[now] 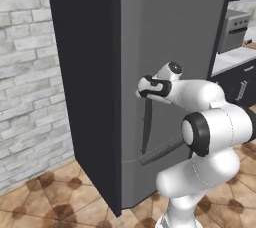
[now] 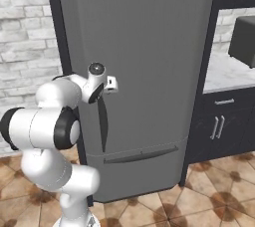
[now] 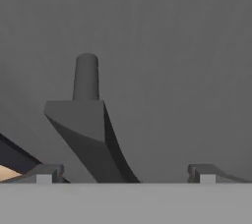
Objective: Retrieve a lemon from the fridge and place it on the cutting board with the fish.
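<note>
- One relation matters: the handle (image 3: 91, 129) sits between the spread claw (image 3: 125, 174) tips, nearer the tip at 8 o'clock, its long axis running toward 12.
- Claw holds nothing; I judge closing would catch it.
- Fridge (image 1: 165, 47) shut; lemon presumably inside.
</note>
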### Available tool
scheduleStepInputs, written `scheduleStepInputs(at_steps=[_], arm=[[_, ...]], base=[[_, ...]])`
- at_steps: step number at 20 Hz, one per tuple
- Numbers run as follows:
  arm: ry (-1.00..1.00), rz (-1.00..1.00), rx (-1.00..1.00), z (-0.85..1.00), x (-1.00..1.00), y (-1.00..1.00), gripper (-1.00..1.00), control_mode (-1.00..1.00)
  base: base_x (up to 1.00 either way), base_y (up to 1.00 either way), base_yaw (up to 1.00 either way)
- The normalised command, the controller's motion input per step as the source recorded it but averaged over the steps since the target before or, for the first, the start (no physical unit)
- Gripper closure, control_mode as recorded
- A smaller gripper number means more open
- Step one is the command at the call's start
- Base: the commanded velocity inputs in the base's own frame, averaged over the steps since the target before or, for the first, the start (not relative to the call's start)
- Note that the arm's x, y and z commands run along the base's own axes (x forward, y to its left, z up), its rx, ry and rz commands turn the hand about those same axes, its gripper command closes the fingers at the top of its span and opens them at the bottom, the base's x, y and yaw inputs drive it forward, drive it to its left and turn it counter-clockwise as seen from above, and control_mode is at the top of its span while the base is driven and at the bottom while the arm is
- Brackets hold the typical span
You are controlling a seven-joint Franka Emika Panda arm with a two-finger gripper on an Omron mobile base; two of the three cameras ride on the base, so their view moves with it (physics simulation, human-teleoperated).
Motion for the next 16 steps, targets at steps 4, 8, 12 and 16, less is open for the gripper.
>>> scheduleStepInputs(at_steps=[4,8,12,16], arm=[[-0.11,0.01,0.07,-0.14,0.26,0.04,-1.0,-1.0],[-0.07,0.01,0.05,-0.21,0.25,0.0,-1.0,-1.0],[-0.08,0.02,0.03,-0.28,0.26,0.0,-1.0,-1.0],[-0.1,0.03,0.06,-0.23,0.21,0.0,-1.0,-1.0]], base=[[0.0,0.0,0.0],[0.0,0.0,0.0],[0.0,0.0,0.0],[0.0,0.0,0.0]])
